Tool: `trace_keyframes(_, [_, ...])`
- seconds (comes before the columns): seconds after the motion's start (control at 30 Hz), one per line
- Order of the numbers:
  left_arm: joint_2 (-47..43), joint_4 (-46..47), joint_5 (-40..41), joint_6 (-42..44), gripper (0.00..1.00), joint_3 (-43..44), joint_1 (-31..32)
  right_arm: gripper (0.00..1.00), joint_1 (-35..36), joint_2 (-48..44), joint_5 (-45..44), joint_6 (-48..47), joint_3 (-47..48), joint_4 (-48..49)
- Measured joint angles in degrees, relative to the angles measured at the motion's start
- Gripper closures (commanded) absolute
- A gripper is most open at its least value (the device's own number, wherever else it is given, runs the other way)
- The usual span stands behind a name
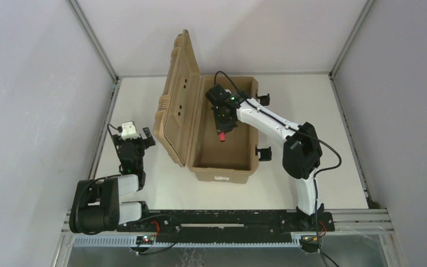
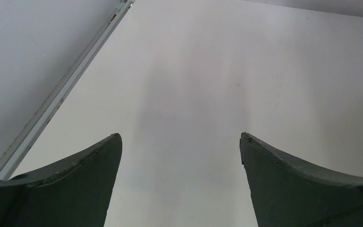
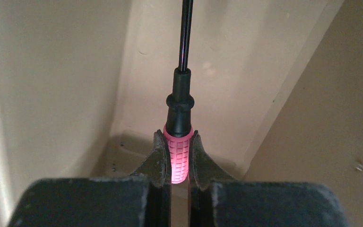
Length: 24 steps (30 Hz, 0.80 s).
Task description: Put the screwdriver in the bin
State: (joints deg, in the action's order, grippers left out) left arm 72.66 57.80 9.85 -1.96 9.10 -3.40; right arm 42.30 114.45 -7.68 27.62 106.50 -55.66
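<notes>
The bin (image 1: 239, 169) is a tan case with its ribbed lid (image 1: 177, 100) standing open on the left. My right gripper (image 1: 223, 127) hangs over the bin's inside, shut on the screwdriver (image 1: 221, 135). In the right wrist view the fingers (image 3: 158, 158) clamp the red gridded handle (image 3: 178, 153); the thin black shaft (image 3: 185, 33) points away toward the bin's inner wall (image 3: 66, 71). My left gripper (image 1: 131, 133) is open and empty over the table left of the bin; its fingers (image 2: 80, 175) stand wide apart above bare table.
Two black latches (image 1: 263, 153) stick out of the bin's right long side. White walls and metal frame rails (image 1: 107, 128) enclose the table (image 1: 311, 111). The left wrist view shows the rail (image 2: 56, 101) along the table's left edge.
</notes>
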Motion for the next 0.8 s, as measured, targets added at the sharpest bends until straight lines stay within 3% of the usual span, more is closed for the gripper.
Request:
trace_keyframes(0.43, [0.0,0.0,0.0,0.0,0.0,0.0,0.0,1.0,-0.8,7.2,1.9,2.4,-10.5,6.1])
trace_keyframes(0.63, [0.0,0.0,0.0,0.0,0.0,0.0,0.0,0.74,-2.8,8.0,2.2,3.0,-11.1,8.7])
trace_keyframes(0.8, [0.0,0.0,0.0,0.0,0.0,0.0,0.0,0.62,-4.0,8.0,2.7,3.8,-11.2,9.9])
